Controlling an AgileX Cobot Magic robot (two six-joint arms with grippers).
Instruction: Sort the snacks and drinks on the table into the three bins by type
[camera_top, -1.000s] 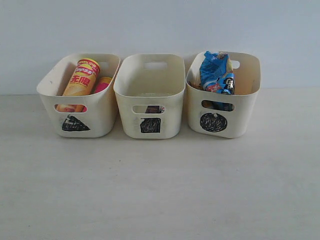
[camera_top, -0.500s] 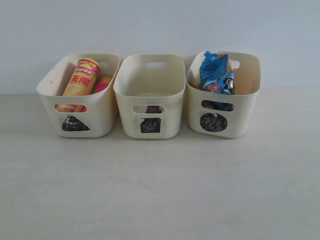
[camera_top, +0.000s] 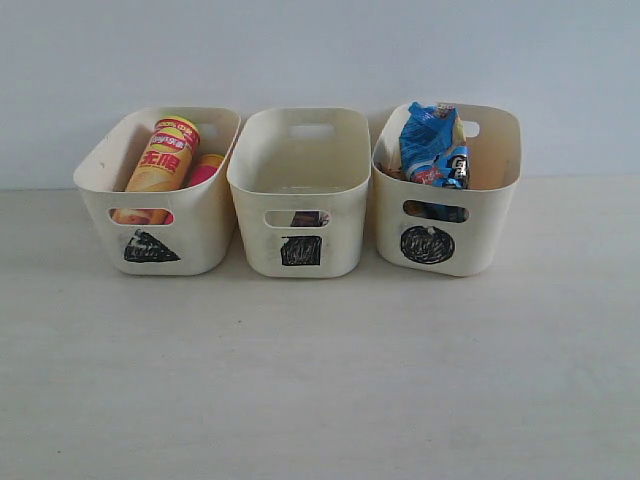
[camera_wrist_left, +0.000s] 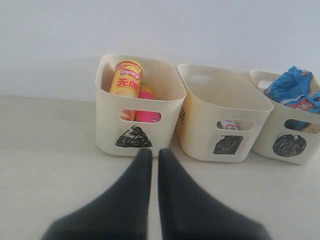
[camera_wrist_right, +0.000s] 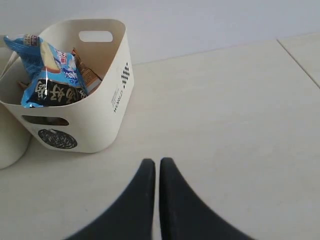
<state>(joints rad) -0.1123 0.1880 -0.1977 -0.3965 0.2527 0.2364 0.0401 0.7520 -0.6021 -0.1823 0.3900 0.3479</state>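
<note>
Left jaws: the left gripper (camera_wrist_left: 154, 153) has its 2 dark fingers pressed together with nothing between them, hanging above the table (camera_top: 320, 380) and aimed at the bin fronts.
Right jaws: the right gripper (camera_wrist_right: 154, 163) is likewise pressed together and empty, over bare tabletop just beside the circle-marked bin.
Arms: I see neither arm in the exterior view.
Triangle bin (camera_top: 205, 235): at 10 o'clock in the exterior view; it holds the yellow chip can (camera_top: 165, 155), leaning, with the pink chip can (camera_top: 206, 168) touching it.
Square bin (camera_top: 340, 245): at 12 o'clock; through its handle cutout I glimpse a small dark carton (camera_top: 308, 218). I cannot confirm the second drink from here.
Circle bin (camera_top: 490, 235): at 2 o'clock; the blue-and-white bag (camera_top: 430, 140) sticks up past the rim, and the orange bag (camera_wrist_right: 86, 75) is tucked behind it.
Step in hand: I judge the sorting finished, since I find no snack or drink lying on the table, from 3 round to 9 o'clock.
Next move: I'd call for no grasp, only a look into the square bin to count 2 cartons.
</note>
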